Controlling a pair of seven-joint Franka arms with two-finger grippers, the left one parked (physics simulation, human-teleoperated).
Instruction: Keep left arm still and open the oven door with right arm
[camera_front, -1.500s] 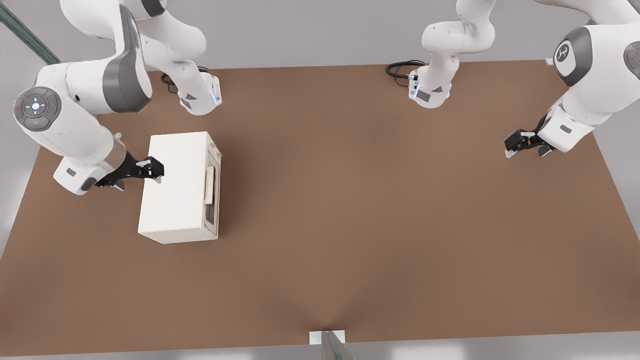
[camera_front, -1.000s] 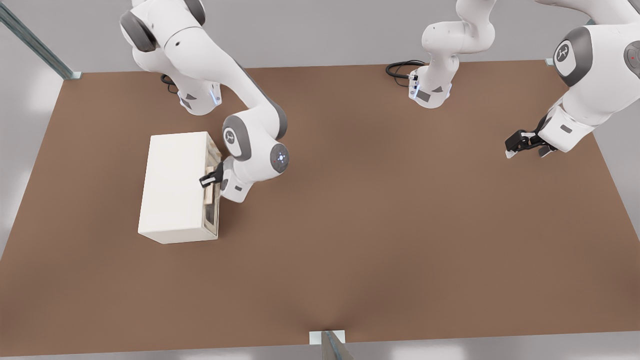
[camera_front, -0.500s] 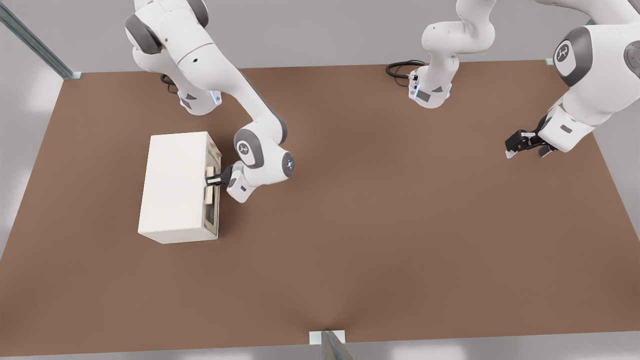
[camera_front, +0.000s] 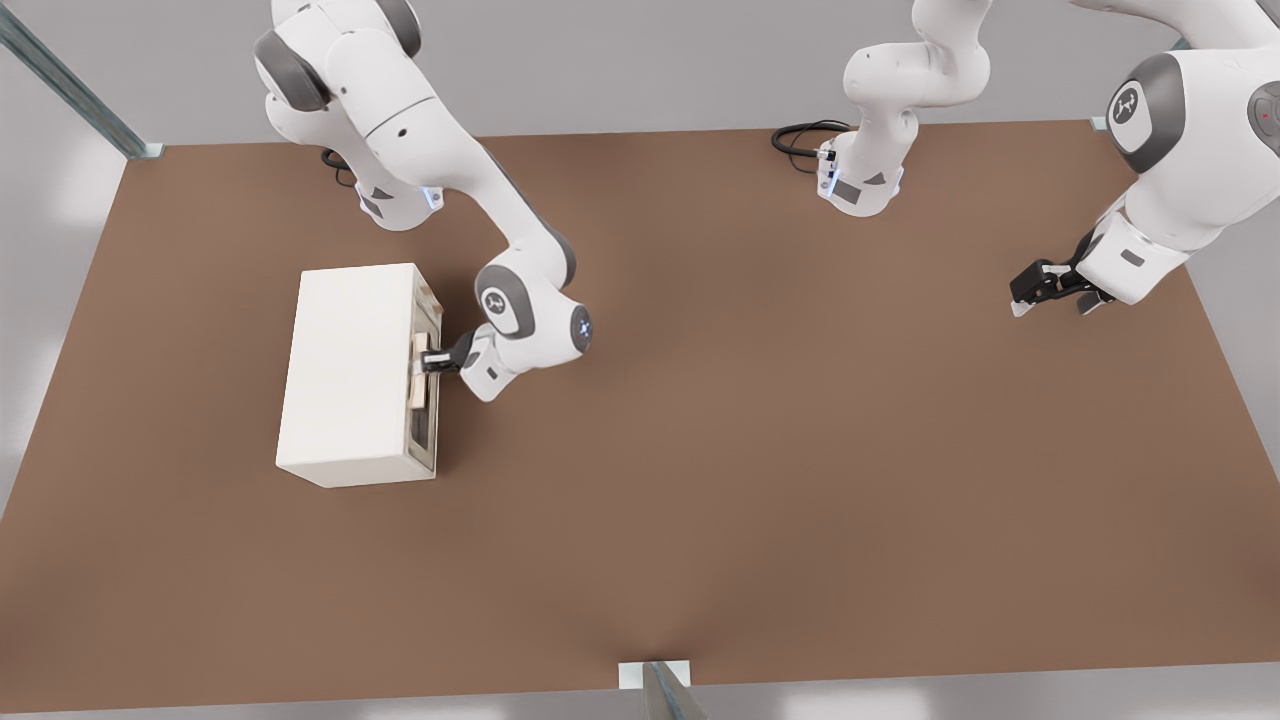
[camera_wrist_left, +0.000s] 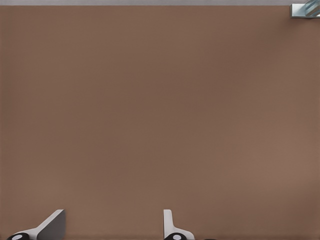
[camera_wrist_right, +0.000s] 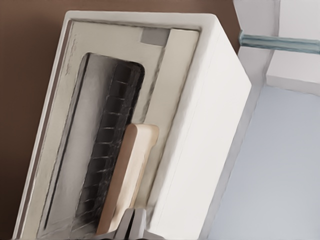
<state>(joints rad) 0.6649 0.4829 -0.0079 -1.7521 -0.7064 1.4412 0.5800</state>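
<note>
Cream oven sits on the table's left in the front view, its door shut. The gripper is closed at the handle — the right wrist view alone shows the window and fingertips pressed together at that handle.

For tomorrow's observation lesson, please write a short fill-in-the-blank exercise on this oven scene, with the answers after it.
1. The gripper is at the oven door's pale beige ____.
2. The oven door is ____.
3. The oven stands on a ____ table.
4. The door's window is ____ in colour.

Answers: handle; closed; brown; dark
</note>
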